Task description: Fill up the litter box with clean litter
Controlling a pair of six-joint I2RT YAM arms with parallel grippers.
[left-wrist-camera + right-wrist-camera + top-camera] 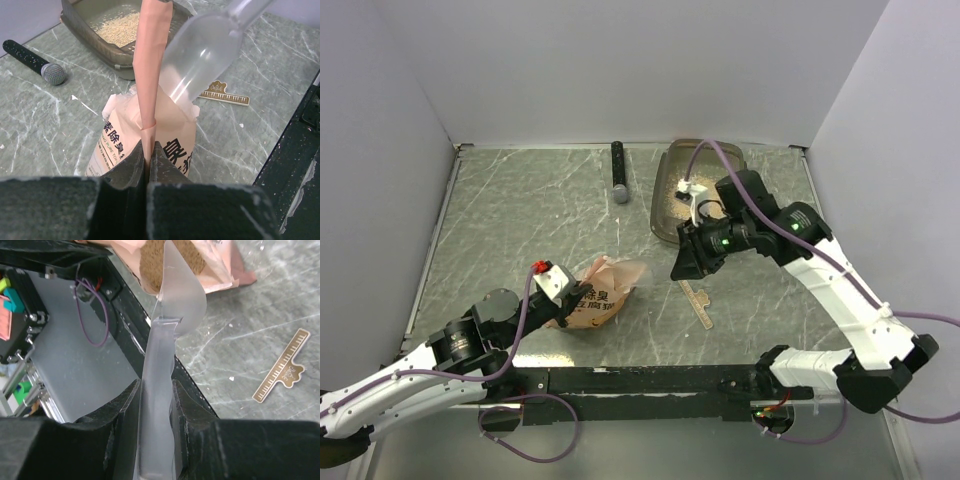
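The litter box (662, 205) stands at the back right, a thin layer of clean litter (117, 27) on its floor. An orange-pink pouch (610, 290) with Chinese text stands near the front centre. My left gripper (148, 150) is shut on the pouch's raised top edge (150, 65), holding its mouth open. My right gripper (156, 387) is shut on the handle of a clear plastic scoop (177, 300). The scoop's bowl (205, 55) dips into the pouch mouth, where brown litter (152, 262) shows. In the top view the right gripper (688, 262) hangs between the pouch and the box.
A black microphone (618, 172) lies at the back, left of the box. A small wooden ruler (698, 303) lies on the marble table right of the pouch. The black base rail (650, 380) runs along the near edge. White walls enclose the table.
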